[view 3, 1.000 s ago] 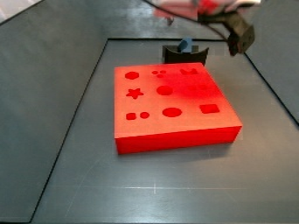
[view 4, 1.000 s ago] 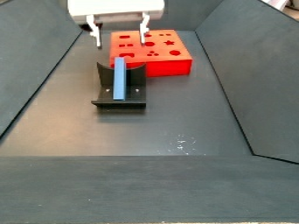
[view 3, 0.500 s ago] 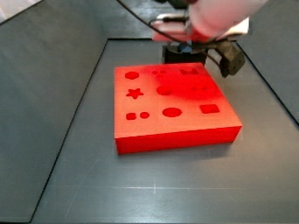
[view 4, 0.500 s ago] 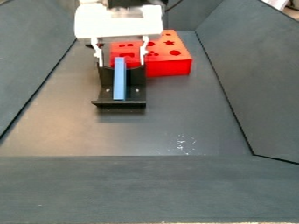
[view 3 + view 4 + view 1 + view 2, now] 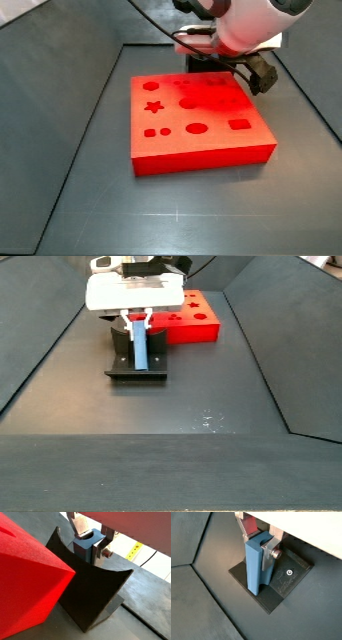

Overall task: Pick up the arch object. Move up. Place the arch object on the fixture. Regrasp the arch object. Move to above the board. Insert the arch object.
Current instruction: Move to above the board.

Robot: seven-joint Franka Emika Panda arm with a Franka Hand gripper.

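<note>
Nearest the camera in a side view sits the fixture [image 5: 136, 364], 1 dark bracket on its base plate, out on the open floor well short of the far wall, and standing in it is the arch object [image 5: 138, 344], 1 slim blue block. Its long axis runs up the bracket's face, leaning with it, top end toward the far wall. Right at that top end is the gripper [image 5: 136, 318], down low over the bracket, and this is the relation that matters: in a wrist view the arch object [image 5: 255, 564] rises straight into the gap between the 2 silver fingers [image 5: 270, 550], its broad sides facing the pads, so a squeeze would land across its thin width. The fingers are narrow, hard against the block on at least 1 side; whether they are actually clamped I cannot tell. In a wrist view the block's top [image 5: 87, 543] pokes just above the curved dip in the bracket's edge [image 5: 93, 582], gripper [image 5: 91, 539] straddling it. Looks like the regrasp step. Beyond, toward the far wall, 1 red board [image 5: 182, 316] waits just behind the bracket; from the opposite side the board [image 5: 201, 122] shows its darker recesses, with the gripper's body past its far edge.
</note>
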